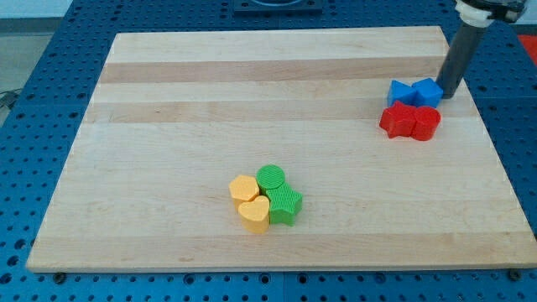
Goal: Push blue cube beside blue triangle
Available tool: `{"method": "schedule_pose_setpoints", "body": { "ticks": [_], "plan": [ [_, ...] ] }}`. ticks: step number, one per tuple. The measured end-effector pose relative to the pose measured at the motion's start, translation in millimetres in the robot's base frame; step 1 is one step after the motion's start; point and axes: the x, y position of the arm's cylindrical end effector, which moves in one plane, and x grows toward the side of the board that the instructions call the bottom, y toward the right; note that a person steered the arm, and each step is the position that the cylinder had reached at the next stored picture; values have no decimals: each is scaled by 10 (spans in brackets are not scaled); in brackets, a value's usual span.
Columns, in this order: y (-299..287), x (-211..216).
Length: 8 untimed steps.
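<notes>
1. Camera view, and here I am at the view's upper right: no claw on me at all, just a straight dark rod, so there is nothing to spread, press together or pinch. My tip (pixel 447 95) is down on the wooden board (pixel 252 101).

2. My tip sits right at the view's right side of the blue cube (pixel 428 91), touching it or as near as makes no difference; I cannot tell if there is a sliver of gap.

3. The blue cube is pressed up against the blue triangle (pixel 401 91), which lies on its view's-left side. The two blues sit shoulder to shoulder, with the cube between my tip and the triangle.

4. Just below the blue cube, toward the view's bottom, two red blocks huddle together: a red block (pixel 398 120) of uneven outline on the left, and a rounder red block (pixel 425 123) on the right, directly under the cube. Whether reds and blues touch is hard to call.

5. No containers anywhere; everything lies flat on the board.

6. Well apart from the blue cube, down toward the view's bottom and left of it, sits a tight cluster: a green cylinder (pixel 271 178), a green star-like block (pixel 285 205), a yellow block (pixel 243 188) and a yellow heart (pixel 254 214), all bunched together.

7. Around the board lies a blue perforated table (pixel 50 50).
</notes>
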Motion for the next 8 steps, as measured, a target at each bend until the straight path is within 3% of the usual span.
{"method": "schedule_pose_setpoints", "body": {
  "ticks": [8],
  "plan": [
    [-276, 136]
  ]
}}
